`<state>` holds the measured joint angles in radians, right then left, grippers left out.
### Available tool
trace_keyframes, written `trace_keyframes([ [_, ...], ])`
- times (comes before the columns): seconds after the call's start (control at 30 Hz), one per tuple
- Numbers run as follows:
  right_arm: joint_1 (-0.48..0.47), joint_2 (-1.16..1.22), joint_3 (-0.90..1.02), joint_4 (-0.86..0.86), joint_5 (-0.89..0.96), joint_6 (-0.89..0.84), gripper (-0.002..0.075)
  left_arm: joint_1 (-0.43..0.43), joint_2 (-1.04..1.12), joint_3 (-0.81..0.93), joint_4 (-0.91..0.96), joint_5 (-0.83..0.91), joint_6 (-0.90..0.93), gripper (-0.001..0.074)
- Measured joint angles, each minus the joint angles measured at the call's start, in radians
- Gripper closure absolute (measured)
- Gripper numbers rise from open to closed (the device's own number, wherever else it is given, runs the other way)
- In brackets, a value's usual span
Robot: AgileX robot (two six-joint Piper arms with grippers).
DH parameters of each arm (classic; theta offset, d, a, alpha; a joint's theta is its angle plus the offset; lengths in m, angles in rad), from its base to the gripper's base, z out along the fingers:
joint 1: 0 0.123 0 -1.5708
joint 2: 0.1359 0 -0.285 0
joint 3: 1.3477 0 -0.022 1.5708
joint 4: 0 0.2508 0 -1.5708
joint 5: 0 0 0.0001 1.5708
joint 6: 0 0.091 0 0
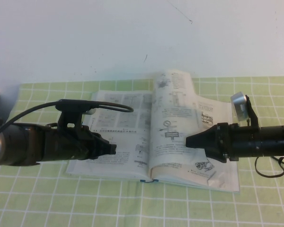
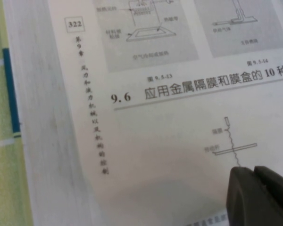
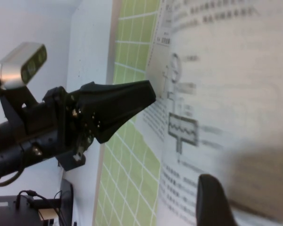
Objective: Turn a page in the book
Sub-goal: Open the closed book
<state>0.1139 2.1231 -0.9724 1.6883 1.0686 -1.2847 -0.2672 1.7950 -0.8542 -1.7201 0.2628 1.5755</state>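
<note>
Our left gripper (image 1: 112, 150), pressed together, pins the book (image 1: 132, 163) flat; our right gripper (image 1: 189, 141), spread, props the page (image 1: 173, 109) upright.

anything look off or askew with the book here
One page of the open book stands up curled near the spine instead of lying flat. The right gripper, open, is against it; the left gripper rests on the left-hand page. No damage shows.
</note>
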Motion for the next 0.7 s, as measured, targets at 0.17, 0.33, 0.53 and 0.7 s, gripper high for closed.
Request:
trace_keyframes([
  [0.17, 0.000, 0.000, 0.000, 0.000, 0.000, -0.018, 0.0391, 0.000, 0.000, 0.000, 0.000, 0.073, 0.000, 0.0738],
  [0.33, 0.000, 0.000, 0.000, 0.009, 0.007, -0.027, 0.0391, -0.005, -0.014, 0.000, 0.007, 0.192, 0.000, 0.0737],
  [0.53, 0.000, 0.000, 0.000, 0.015, 0.052, -0.027, 0.0391, -0.090, -0.119, 0.000, 0.108, 0.154, 0.002, 0.0737],
  [0.7, 0.000, 0.000, -0.004, 0.016, 0.065, -0.027, 0.0391, -0.274, -0.216, 0.000, 0.273, 0.040, 0.002, 0.0738],
])
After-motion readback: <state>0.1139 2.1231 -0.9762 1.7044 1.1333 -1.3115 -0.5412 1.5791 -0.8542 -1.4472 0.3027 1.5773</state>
